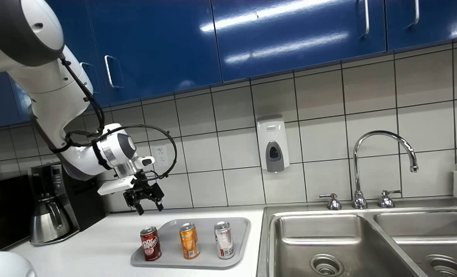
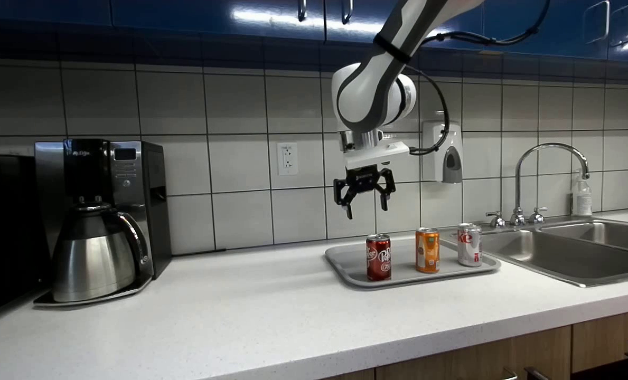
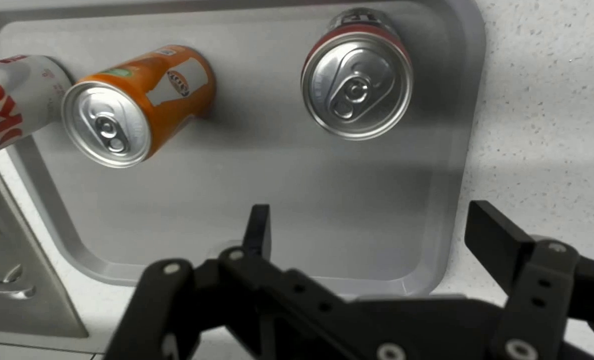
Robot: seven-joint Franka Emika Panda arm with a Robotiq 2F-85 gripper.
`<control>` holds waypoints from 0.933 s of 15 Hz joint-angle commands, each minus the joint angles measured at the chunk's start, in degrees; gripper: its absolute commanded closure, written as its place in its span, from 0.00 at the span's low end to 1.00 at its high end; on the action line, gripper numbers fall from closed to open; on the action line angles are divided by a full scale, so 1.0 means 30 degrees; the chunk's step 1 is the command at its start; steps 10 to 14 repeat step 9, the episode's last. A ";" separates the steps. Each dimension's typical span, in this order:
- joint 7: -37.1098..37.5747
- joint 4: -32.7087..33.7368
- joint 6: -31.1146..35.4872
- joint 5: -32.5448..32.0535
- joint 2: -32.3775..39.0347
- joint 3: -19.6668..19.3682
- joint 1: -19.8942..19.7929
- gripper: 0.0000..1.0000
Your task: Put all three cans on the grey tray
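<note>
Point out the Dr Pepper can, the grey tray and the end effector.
Dr Pepper can [image 1: 150, 244]: in an exterior view, on its lettered dark red side.
Grey tray [image 3: 277, 190]: in the wrist view, on its bare floor.
End effector [image 2: 366, 211]: in an exterior view, midway between its open fingertips.

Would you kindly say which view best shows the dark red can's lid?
The wrist view, because it looks down on the dark red can, so its whole round lid and pull tab show clearly. Both exterior views show the lid as a thin ellipse, its tab too small to make out.
</note>
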 commanded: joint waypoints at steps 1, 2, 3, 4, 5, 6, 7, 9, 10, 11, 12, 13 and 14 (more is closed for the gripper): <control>0.1495 -0.1371 -0.0448 -0.1169 -0.1925 0.0275 0.0043 0.00; 0.1771 -0.1649 -0.0527 -0.1323 -0.2297 0.0407 0.0003 0.00; 0.2057 -0.1958 -0.0691 -0.1445 -0.2702 0.0558 -0.0037 0.00; 0.2325 -0.2244 -0.0854 -0.1510 -0.3062 0.0725 -0.0090 0.00; 0.2699 -0.2581 -0.1128 -0.1525 -0.3501 0.0920 -0.0126 0.00; 0.2960 -0.2860 -0.1391 -0.1504 -0.3893 0.1118 -0.0187 0.00; 0.1897 -0.1756 -0.0695 -0.0974 -0.2426 0.1203 -0.0572 0.00; 0.2249 -0.2257 -0.0953 -0.0961 -0.3080 0.1492 -0.0638 0.00; 0.2249 -0.2257 -0.0953 -0.0961 -0.3080 0.1492 -0.0638 0.00; 0.2249 -0.2257 -0.0953 -0.0961 -0.3080 0.1492 -0.0638 0.00; 0.2249 -0.2257 -0.0953 -0.0961 -0.3080 0.1492 -0.0638 0.00; 0.2249 -0.2257 -0.0953 -0.0961 -0.3080 0.1492 -0.0638 0.00; 0.2249 -0.2257 -0.0953 -0.0961 -0.3080 0.1492 -0.0638 0.00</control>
